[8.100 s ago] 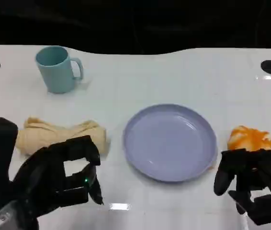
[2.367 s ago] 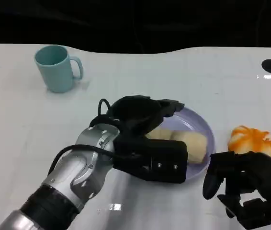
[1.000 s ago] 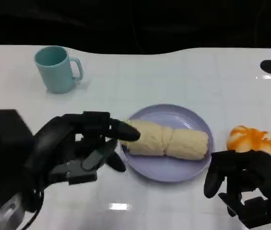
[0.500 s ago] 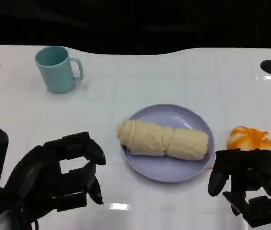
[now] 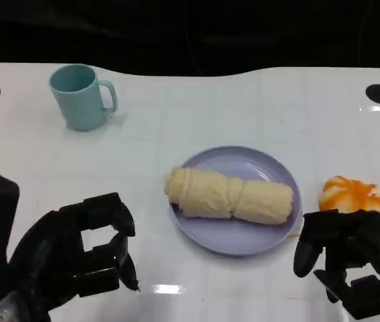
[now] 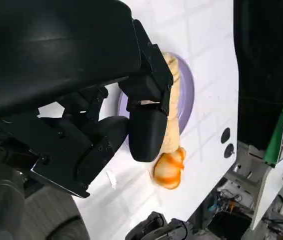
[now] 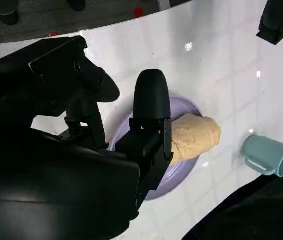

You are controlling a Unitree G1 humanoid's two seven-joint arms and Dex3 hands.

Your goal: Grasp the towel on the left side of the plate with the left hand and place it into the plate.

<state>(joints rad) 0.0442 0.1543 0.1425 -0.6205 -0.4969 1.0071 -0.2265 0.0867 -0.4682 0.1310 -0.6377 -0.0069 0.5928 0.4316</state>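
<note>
A rolled cream towel (image 5: 229, 195) lies across the lavender plate (image 5: 244, 238) in the middle of the table, its left end just over the plate's rim. The towel (image 7: 194, 136) and plate (image 7: 179, 110) also appear in the right wrist view, and the towel (image 6: 170, 131) on the plate (image 6: 187, 92) in the left wrist view. My left hand (image 5: 69, 258) hangs at the near left, well away from the plate, fingers curled and holding nothing. My right hand (image 5: 351, 258) sits at the near right with its fingers curled in, holding nothing.
A teal mug (image 5: 79, 96) stands at the far left. An orange and white cloth (image 5: 356, 194) lies right of the plate, just beyond my right hand. Bare white table lies between the mug and the plate.
My left hand has let go of the towel on the plate and drawn back to the near left. The towel stays put. My right hand has hardly moved.
</note>
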